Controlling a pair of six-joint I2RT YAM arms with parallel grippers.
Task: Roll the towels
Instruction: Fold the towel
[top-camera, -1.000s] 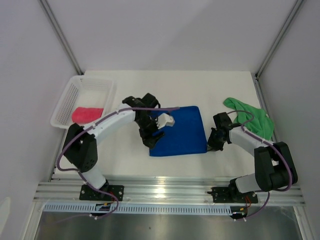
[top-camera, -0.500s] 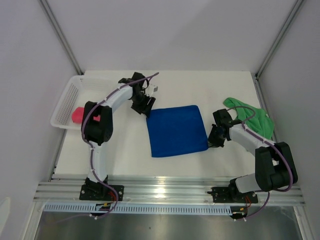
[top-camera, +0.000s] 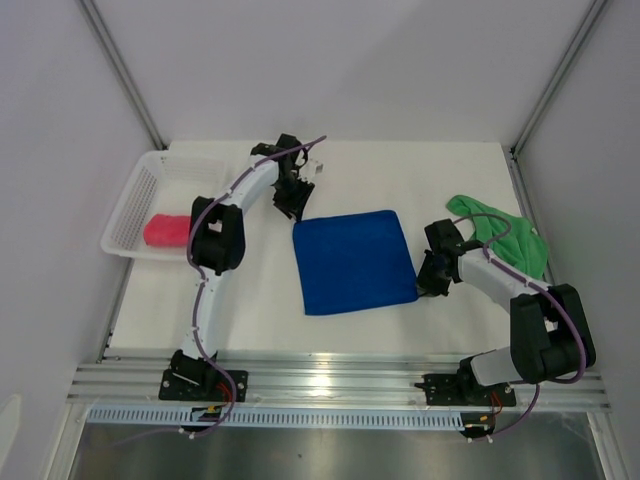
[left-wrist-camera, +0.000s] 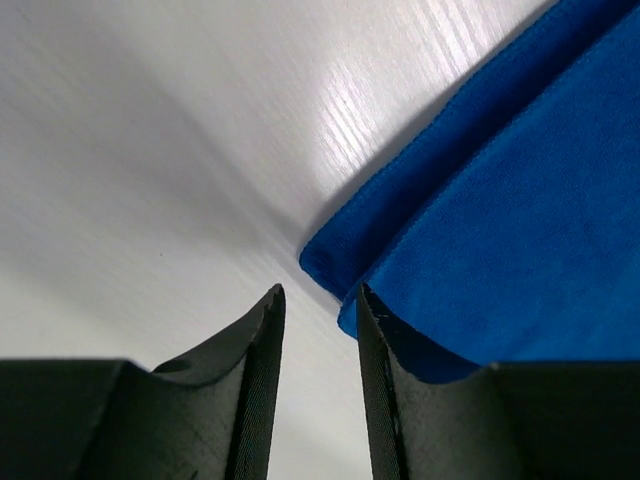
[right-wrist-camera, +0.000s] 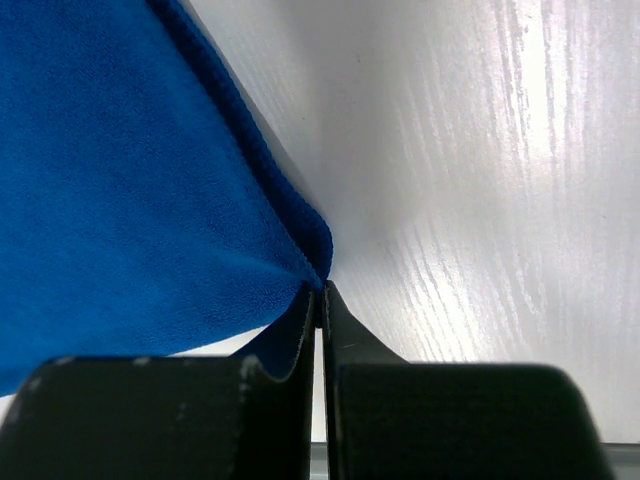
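Lying flat in the middle of the table (top-camera: 260, 300), the blue towel (top-camera: 355, 262) looks light, soft and limp, best held by corners: the right gripper (right-wrist-camera: 320, 292) pinches its near-right one, the left gripper (left-wrist-camera: 318, 296) hangs narrowly parted, empty, beside the far-left.

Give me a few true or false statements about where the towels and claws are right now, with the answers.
1. The pink towel lies inside the white basket. True.
2. The green towel is spread flat. False: it lies crumpled on the right.
3. The right claw is shut on a corner of the blue towel. True.
4. The left claw grips the green towel. False: it is open, holding nothing, at the blue towel's far left corner.
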